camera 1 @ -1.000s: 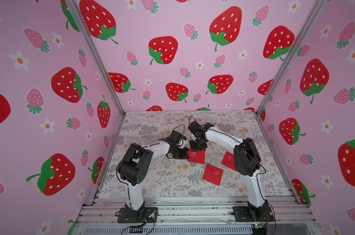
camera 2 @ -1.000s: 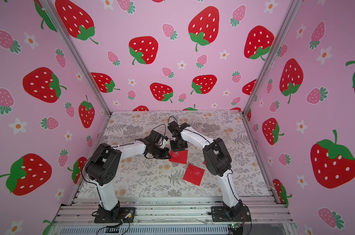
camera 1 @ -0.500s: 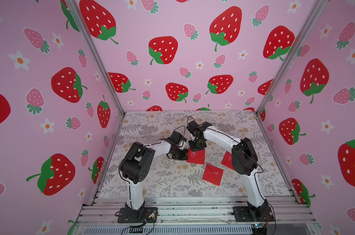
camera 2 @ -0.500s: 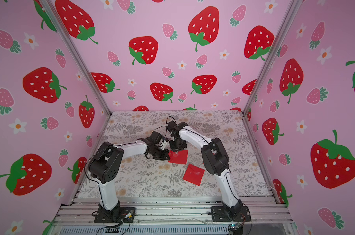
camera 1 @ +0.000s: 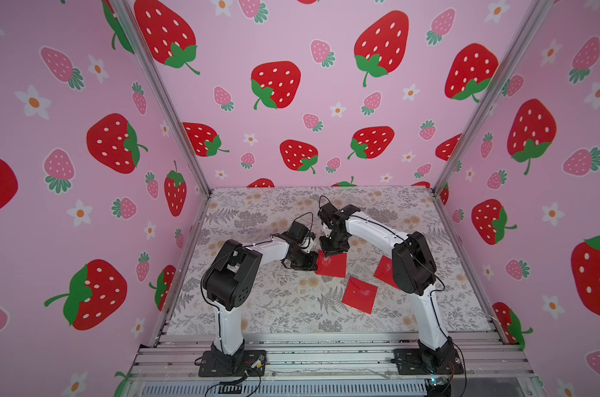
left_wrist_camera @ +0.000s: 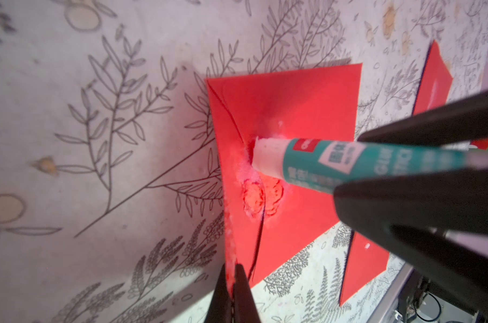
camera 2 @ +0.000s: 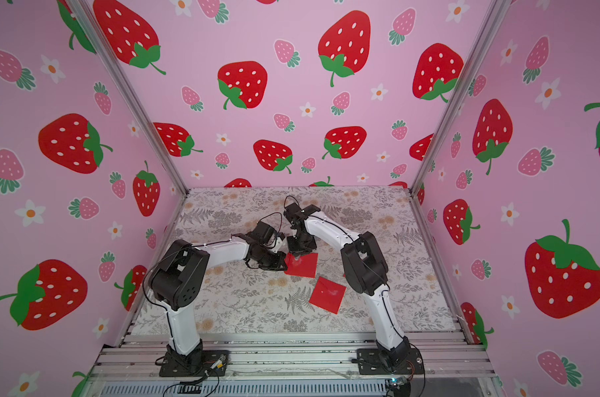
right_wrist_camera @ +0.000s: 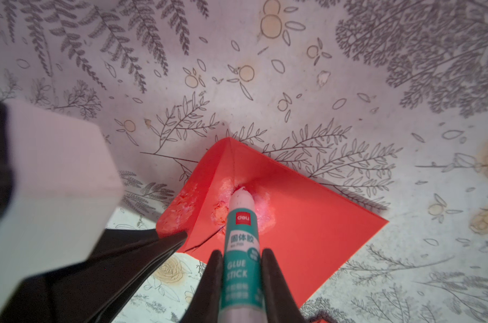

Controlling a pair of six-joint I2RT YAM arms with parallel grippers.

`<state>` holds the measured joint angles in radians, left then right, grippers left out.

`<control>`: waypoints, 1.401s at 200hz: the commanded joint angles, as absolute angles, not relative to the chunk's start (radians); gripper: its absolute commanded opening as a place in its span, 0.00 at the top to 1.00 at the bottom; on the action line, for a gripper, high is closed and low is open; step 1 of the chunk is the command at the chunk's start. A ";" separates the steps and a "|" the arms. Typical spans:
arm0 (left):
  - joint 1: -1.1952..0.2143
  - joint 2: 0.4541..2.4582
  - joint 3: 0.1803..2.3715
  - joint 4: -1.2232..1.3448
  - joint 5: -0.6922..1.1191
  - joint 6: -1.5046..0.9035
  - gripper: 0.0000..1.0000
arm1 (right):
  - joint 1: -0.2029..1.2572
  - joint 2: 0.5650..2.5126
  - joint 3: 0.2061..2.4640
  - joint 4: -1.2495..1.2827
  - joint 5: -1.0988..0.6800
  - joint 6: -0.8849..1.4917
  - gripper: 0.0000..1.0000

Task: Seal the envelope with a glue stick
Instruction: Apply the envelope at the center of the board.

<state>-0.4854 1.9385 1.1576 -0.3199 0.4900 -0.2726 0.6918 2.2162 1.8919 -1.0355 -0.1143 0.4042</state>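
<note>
A red envelope lies flat on the floral mat, mid-table. My left gripper is shut on the tip of its raised flap, which carries white glue smears. My right gripper is shut on the glue stick, a white tube with a teal label. The stick's white tip presses on the envelope's middle, where the flaps meet, amid a patch of white glue. The stick is too small to make out in both top views.
Two more red envelopes lie nearer the front right: one in the open, the other partly behind the right arm's elbow. Strawberry-print walls close in the mat on three sides. A metal rail runs along the front.
Both arms have shifted only a little around the same envelope. The grips on the flap and on the glue stick are unchanged.
</note>
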 commanded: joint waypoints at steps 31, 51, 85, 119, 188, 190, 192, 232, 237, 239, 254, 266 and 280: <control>-0.488 1.980 1.175 -0.374 0.455 -0.255 1.00 | 0.674 2.208 1.862 -1.131 0.069 0.432 1.00; -0.488 1.977 1.174 -0.374 0.460 -0.256 1.00 | 0.688 2.235 1.898 -1.196 0.213 0.423 1.00; -0.488 1.973 1.172 -0.377 0.454 -0.256 1.00 | 0.720 2.276 1.956 -1.223 0.225 0.414 1.00; -0.488 1.974 1.173 -0.374 0.458 -0.256 1.00 | 0.729 2.289 1.973 -1.193 0.072 0.412 1.00; -0.488 1.976 1.171 -0.372 0.462 -0.256 1.00 | 0.706 2.246 1.897 -1.097 -0.156 0.446 1.00; -0.488 1.976 1.171 -0.371 0.462 -0.257 1.00 | 0.705 2.244 1.894 -1.099 -0.150 0.446 1.00; -0.488 1.976 1.171 -0.370 0.462 -0.257 1.00 | 0.702 2.242 1.891 -1.102 -0.142 0.447 1.00; -0.488 1.978 1.171 -0.374 0.462 -0.255 1.00 | 0.702 2.229 1.893 -1.227 0.191 0.431 1.00; -0.488 1.976 1.171 -0.374 0.461 -0.255 1.00 | 0.701 2.229 1.891 -1.237 0.205 0.429 1.00; -0.488 1.976 1.170 -0.374 0.460 -0.256 1.00 | 0.701 2.228 1.891 -1.236 0.207 0.427 1.00; -0.488 1.974 1.170 -0.377 0.460 -0.255 1.00 | 0.704 2.231 1.890 -1.226 0.185 0.422 1.00; -0.488 1.976 1.172 -0.380 0.460 -0.256 1.00 | 0.712 2.240 1.908 -1.228 0.174 0.422 1.00; -0.488 1.974 1.171 -0.380 0.459 -0.255 1.00 | 0.728 2.261 1.944 -1.254 0.197 0.419 1.00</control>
